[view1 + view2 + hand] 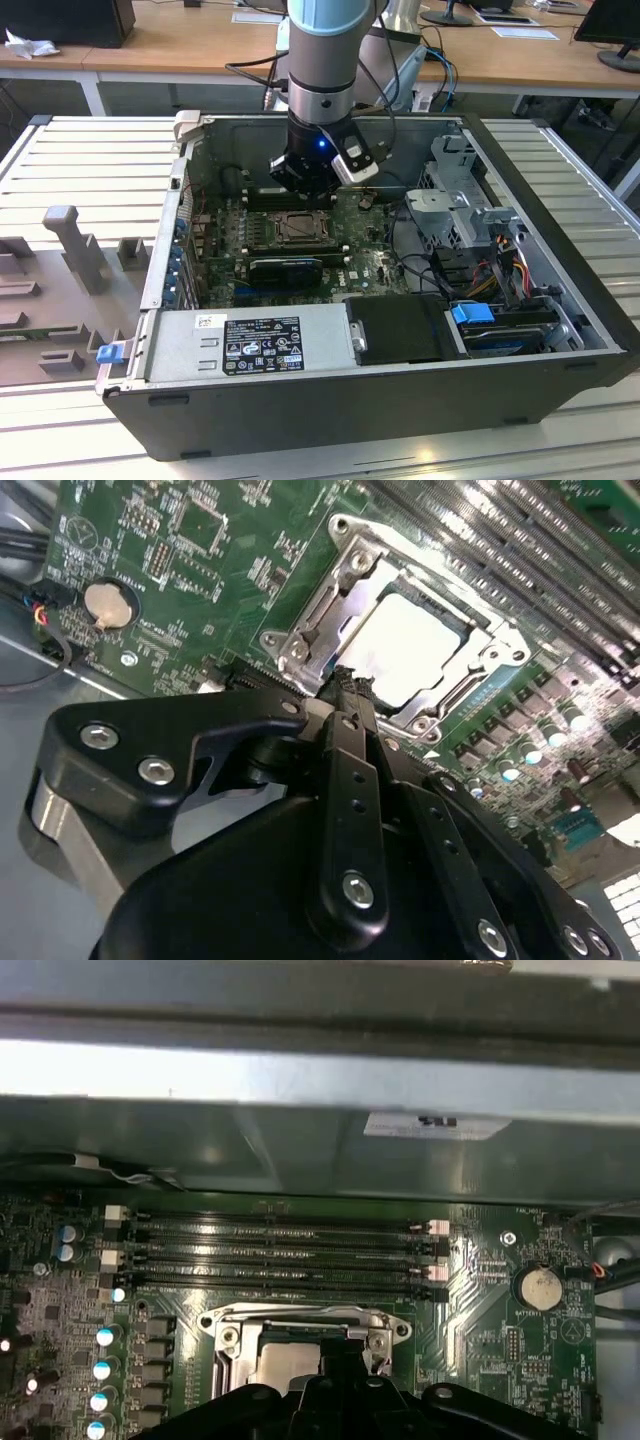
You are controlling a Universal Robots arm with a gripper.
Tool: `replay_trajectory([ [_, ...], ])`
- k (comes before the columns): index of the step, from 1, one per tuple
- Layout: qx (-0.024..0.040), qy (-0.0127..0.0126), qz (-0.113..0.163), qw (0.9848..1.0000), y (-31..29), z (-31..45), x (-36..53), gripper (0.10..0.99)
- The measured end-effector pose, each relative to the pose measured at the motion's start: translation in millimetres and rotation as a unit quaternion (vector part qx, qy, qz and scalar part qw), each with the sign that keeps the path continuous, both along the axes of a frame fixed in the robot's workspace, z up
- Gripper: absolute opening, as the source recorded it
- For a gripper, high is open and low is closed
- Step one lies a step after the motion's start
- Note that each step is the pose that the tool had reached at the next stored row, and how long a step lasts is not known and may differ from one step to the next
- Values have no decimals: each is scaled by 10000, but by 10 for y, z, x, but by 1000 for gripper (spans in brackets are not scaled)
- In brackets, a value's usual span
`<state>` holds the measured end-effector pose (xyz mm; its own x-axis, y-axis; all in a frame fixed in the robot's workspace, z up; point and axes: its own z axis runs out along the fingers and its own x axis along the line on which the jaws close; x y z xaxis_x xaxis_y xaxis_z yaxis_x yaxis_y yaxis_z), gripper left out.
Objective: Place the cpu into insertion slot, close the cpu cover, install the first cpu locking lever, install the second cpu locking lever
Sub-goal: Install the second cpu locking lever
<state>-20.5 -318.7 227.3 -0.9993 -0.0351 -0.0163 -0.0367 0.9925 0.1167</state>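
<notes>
Sits open on a slatted bench: computer case (560, 290), green motherboard (225, 245) flat on its floor. Near the board's middle, the insertion slot (330, 615) with the cover (345, 580) down flat and the chip (415, 645) pale in its cut-out. Poised directly above the slot's far edge, gripper (347, 685) pinched together, grasping nothing, tips pointing down at the frame's rim.
</notes>
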Motion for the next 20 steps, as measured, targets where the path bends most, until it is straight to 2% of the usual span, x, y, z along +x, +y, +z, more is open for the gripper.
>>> replay_trajectory([
  [8,1,1,1,10000,-27,70,1,106],
  [10,0,1,0,10000,-61,69,0,106],
  [16,0,2,0,10000,-269,57,0,106],
  [20,0,3,-1,10000,-293,72,-1,106],
])
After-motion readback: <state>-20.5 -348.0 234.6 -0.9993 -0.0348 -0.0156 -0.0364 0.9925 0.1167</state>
